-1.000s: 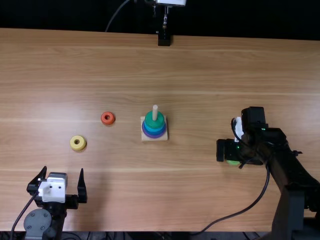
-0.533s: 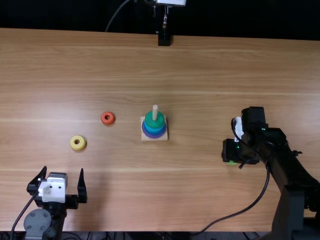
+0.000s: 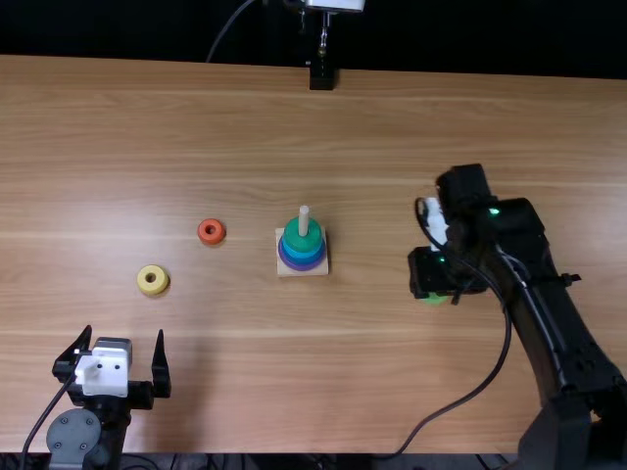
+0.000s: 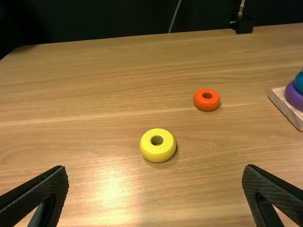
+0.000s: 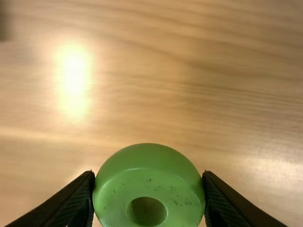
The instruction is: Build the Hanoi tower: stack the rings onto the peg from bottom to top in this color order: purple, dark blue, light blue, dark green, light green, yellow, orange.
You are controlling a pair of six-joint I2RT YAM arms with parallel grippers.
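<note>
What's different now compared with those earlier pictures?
The right gripper has moved up the top view and a bit left, toward the peg, carrying the light green ring; half a second ago its fingers had closed in on it. The yellow ring, orange ring, stacked tower and left gripper stayed put.

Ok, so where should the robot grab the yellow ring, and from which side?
Probably around its outer wall, one finger on each side, coming down from above. The yellow ring lies flat, hole facing up, with bare table around it for the open left gripper.
</note>
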